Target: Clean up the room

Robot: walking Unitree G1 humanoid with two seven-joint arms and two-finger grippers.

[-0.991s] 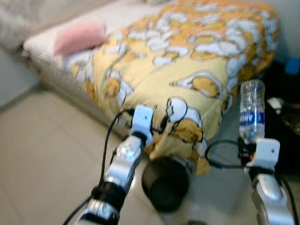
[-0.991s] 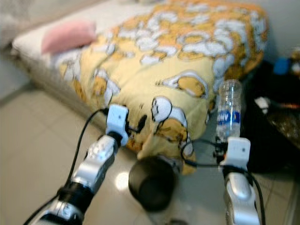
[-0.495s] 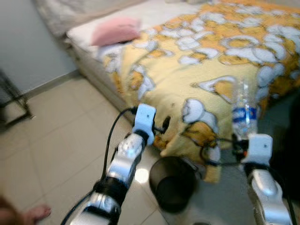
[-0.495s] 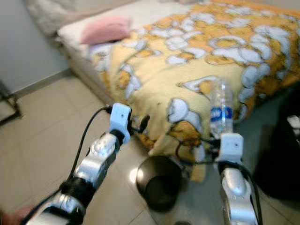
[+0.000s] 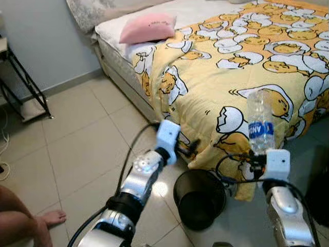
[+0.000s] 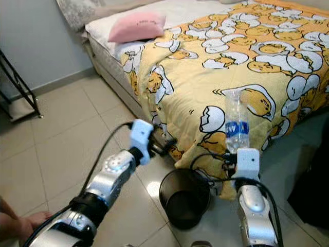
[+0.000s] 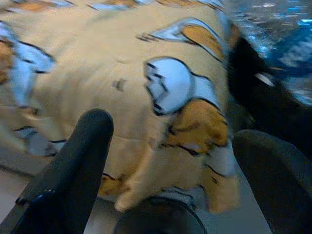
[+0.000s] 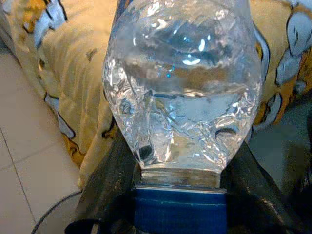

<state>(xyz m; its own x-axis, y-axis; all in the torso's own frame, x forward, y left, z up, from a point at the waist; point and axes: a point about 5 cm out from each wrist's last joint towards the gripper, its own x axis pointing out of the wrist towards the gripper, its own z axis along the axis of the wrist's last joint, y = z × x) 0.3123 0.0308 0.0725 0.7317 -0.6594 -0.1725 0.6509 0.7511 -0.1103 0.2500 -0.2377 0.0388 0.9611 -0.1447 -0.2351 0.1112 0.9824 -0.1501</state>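
Bottle (image 5: pixel 260 122), a clear plastic one with a blue label, stands upside down in the clamped right gripper (image 5: pixel 259 154) above and just beside the black bin (image 5: pixel 198 198) in the eye views, now sharp, the camera having swung left to bring a person's foot (image 5: pixel 50 218) into view. Left wrist view: the left gripper's fingers (image 7: pixel 73 168) gape empty before the yellow quilt (image 7: pixel 131 87). Right wrist view: the bottle's crumpled shoulder looms close, so dropping it in the bin seems next.

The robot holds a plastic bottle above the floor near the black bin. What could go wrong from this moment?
1. The clear plastic water bottle in the right hand stands over the yellow egg-print blanket, beside the round black waste bin; released now, it would likely miss.
2. The open left hand is close to the blanket's hanging edge and may snag it.
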